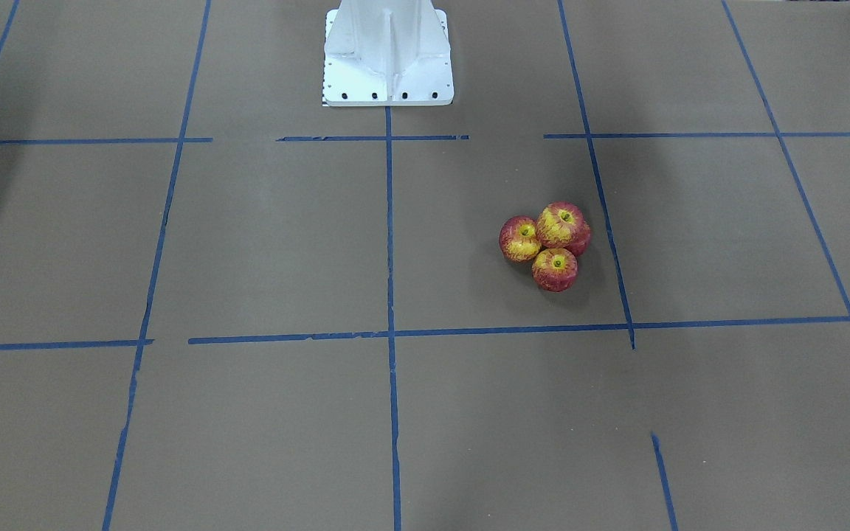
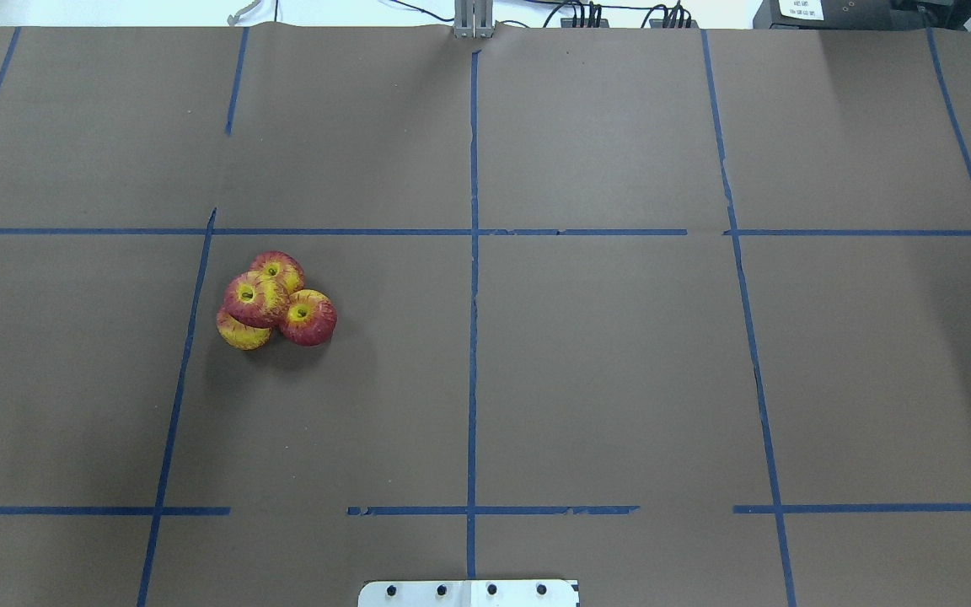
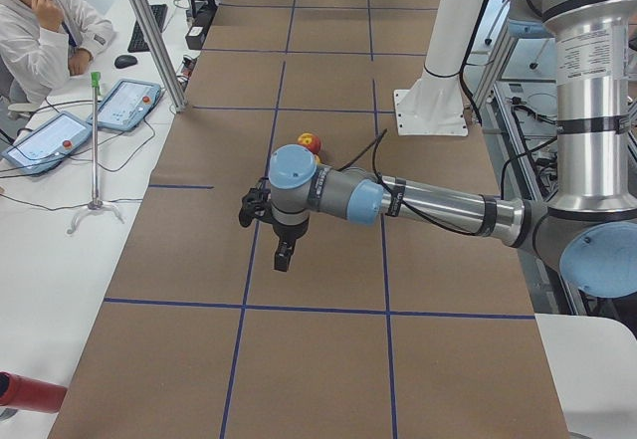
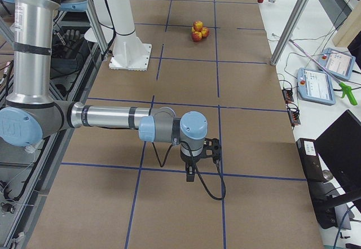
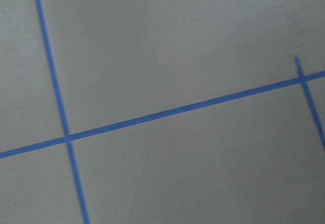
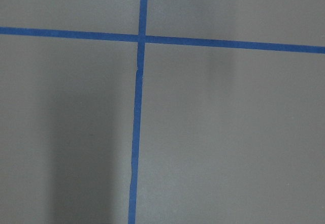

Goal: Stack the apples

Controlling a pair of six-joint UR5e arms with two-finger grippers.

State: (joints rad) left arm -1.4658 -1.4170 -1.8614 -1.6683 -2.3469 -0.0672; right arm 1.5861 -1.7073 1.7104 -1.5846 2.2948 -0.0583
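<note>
Evidently, the four small round toy apples [image 2: 270,299], red with yellow streaks and yellow dimples, are gathered into one pile on the left half of the brown paper-covered table [image 2: 620,379], which is marked off by blue tape lines [image 2: 472,337]. Three are set touching one another on the paper, and the fourth, the top apple [image 2: 251,298], is seated on them with its dimple turned up. From across the table all four can be made out, one being partly hidden. The stack is judged to be built, so little of the task is thought to be left.

The left gripper [image 3: 249,208] is held above the table near its left end; the pile lies to its right, toward the middle, and well apart from it. The right gripper [image 4: 215,149] is held over the right end, with most of the table's width between it and the apples. The left arm is therefore much the nearer, and any correction would be expected to fall to it.

No long axis is offered by the round apples. The pile's own axis is upright, so an approach from above would be called for.

Whether either gripper is spread or closed cannot be told. Nothing is seen to be carried, and only bare paper and tape are shown in both wrist views.
</note>
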